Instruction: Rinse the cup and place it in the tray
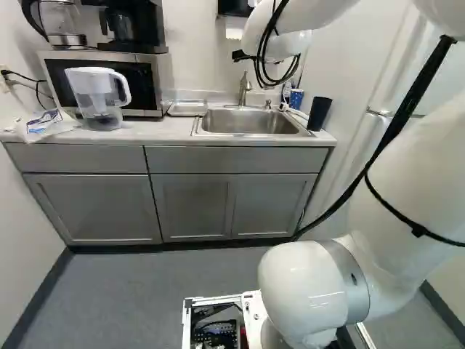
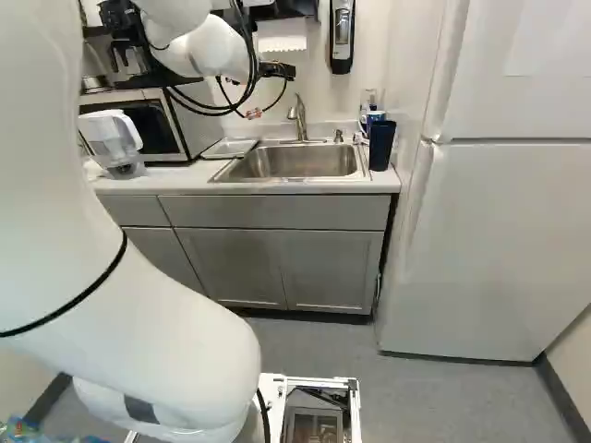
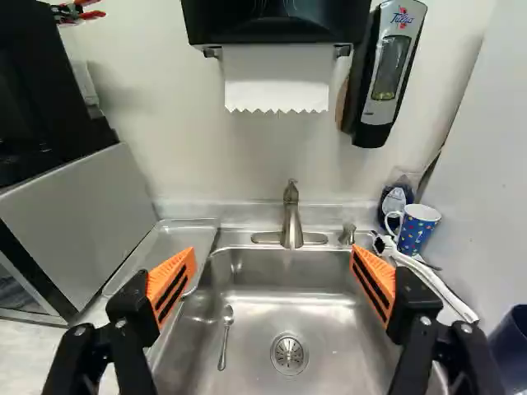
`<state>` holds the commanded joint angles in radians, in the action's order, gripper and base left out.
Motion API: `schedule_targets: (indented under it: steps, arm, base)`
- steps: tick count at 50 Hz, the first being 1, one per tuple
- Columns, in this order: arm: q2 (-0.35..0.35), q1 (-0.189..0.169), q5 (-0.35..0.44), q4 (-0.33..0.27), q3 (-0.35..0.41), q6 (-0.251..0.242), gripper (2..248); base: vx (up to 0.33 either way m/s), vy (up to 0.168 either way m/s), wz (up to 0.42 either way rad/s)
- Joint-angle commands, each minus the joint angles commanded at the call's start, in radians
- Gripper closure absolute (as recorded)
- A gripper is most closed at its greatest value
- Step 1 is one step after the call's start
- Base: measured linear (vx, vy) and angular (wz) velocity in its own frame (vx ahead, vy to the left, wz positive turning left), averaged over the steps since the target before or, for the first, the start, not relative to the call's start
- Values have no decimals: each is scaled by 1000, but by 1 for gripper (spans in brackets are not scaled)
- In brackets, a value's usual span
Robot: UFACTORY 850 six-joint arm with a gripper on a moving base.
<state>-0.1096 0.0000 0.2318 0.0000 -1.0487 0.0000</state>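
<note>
One open claw faces one each of sink, tray, spoon, mug, tumbler.

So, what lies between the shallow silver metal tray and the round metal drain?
Past the tray comes the rim of the metal sink, then a small silver spoon inside it; the wrist view shows this.

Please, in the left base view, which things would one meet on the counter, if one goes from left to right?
Plastic bag → water pitcher → flat tray → sink → dark tumbler.
</note>
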Motion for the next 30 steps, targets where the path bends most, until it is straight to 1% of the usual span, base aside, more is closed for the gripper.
schedule_targets:
  steps: [6,30]
  arm:
    - [0,0,0,0,0,0,3]
    - [0,0,0,0,0,0,3]
  base:
    - [100,55,-74]
    - [81,26,-176]
